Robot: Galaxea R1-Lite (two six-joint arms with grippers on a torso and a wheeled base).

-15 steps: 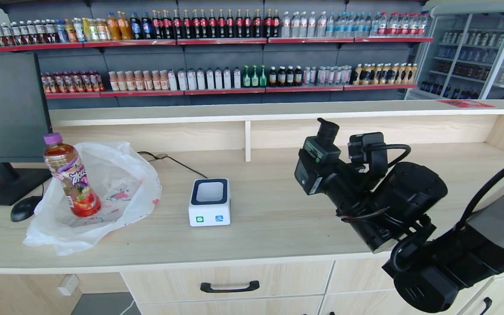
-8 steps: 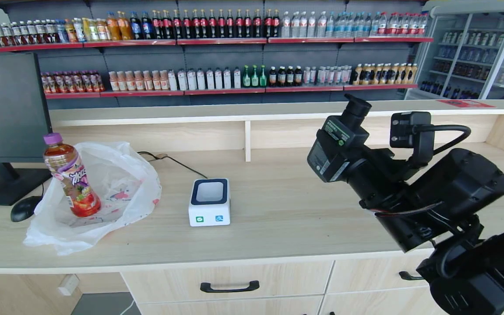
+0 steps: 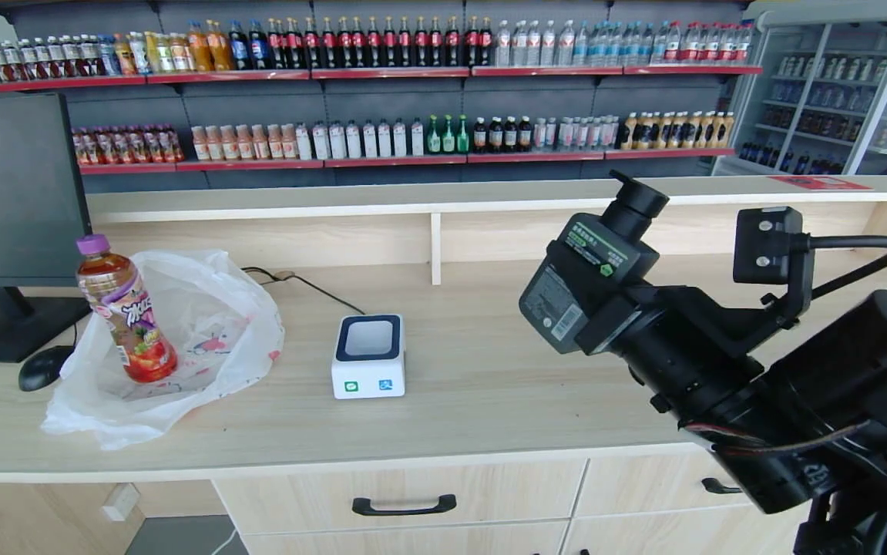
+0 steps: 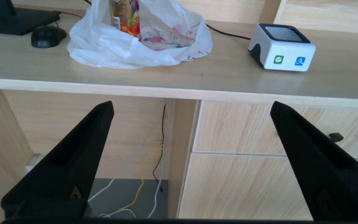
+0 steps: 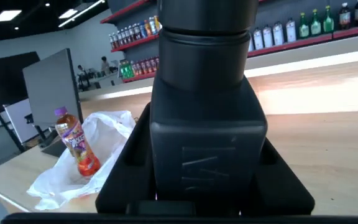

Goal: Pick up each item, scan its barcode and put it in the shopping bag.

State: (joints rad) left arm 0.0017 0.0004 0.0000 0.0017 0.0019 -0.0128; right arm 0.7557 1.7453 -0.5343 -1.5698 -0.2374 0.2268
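Note:
My right gripper [image 3: 622, 330] is shut on a black bottle [image 3: 588, 274] with a black cap, held tilted above the right part of the wooden counter [image 3: 489, 385]; its white barcode label faces the head camera. The same black bottle [image 5: 204, 112] stands between that gripper's fingers. A white scanner [image 3: 368, 354] sits mid-counter, left of the bottle. Further left, a white shopping bag [image 3: 216, 324] lies open with a purple-capped tea bottle [image 3: 125, 308] upright in it. My left gripper [image 4: 191, 109] hangs open with nothing in it, below the counter's front edge, facing the bag [image 4: 135, 43] and scanner [image 4: 281, 46].
A dark monitor [image 3: 11, 193] and a black mouse [image 3: 42, 368] stand at the counter's left end. A cable [image 3: 312, 287] runs behind the scanner. A raised ledge [image 3: 489, 196] backs the counter, with drink shelves beyond. Drawers [image 3: 403, 505] lie below.
The right arm has swung right and nearer to the head camera with the black bottle, turning it so the barcode label shows. The bag, tea bottle and scanner stayed put.

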